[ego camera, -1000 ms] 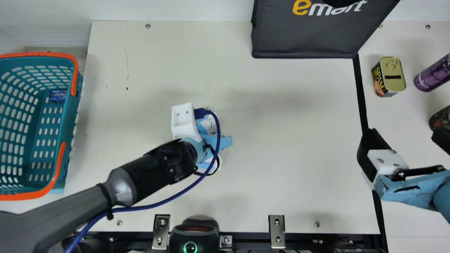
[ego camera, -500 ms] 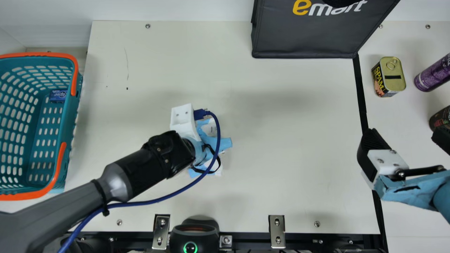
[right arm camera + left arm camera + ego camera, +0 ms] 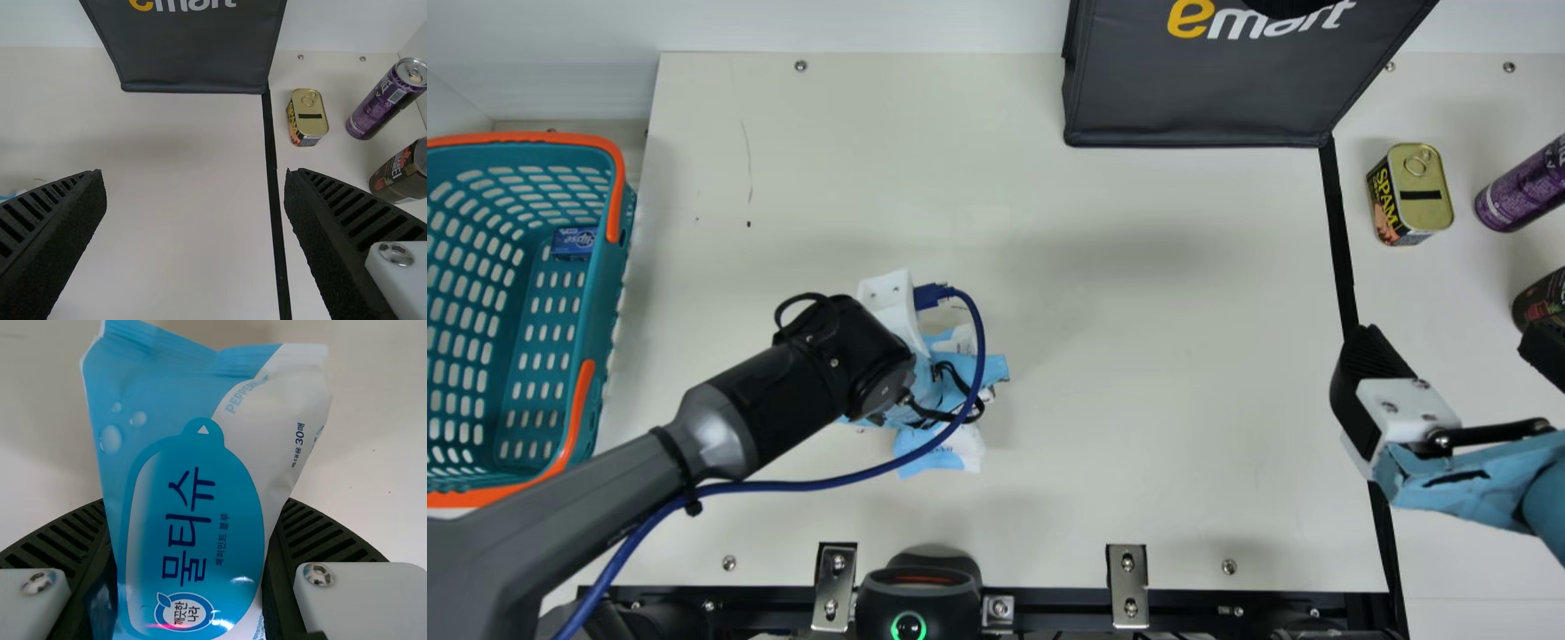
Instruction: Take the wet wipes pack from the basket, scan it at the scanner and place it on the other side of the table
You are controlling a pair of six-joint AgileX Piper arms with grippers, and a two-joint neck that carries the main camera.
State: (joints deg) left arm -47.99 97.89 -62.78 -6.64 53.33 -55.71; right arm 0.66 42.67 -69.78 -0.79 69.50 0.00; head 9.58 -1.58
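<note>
In the main view my left gripper (image 3: pixel 951 391) is left of the table's middle, its fingers mostly hidden under the wrist and cable. The blue and white wet wipes pack (image 3: pixel 941 451) sticks out beneath it, above the scanner (image 3: pixel 919 596) in the picture. The left wrist view has the pack (image 3: pixel 193 487) squeezed between both ribbed fingers of my left gripper (image 3: pixel 190 567). My right gripper (image 3: pixel 1449 356) stands open over the black line at the right; in its wrist view, my right gripper (image 3: pixel 197 193) has nothing between its fingers. The teal basket (image 3: pixel 596 356) is at the far left.
A blue packet (image 3: pixel 574 242) lies in the basket. A black bag (image 3: pixel 1200 89) stands at the back. Right of the black line are a meat can (image 3: pixel 1410 194), a purple can (image 3: pixel 1525 185) and a dark can (image 3: pixel 1543 300). A blue cable (image 3: pixel 827 483) trails along my left arm.
My left wrist has turned and shifted slightly, and the pack's lower end has moved toward the scanner, showing more below the arm. The right arm has kept still.
</note>
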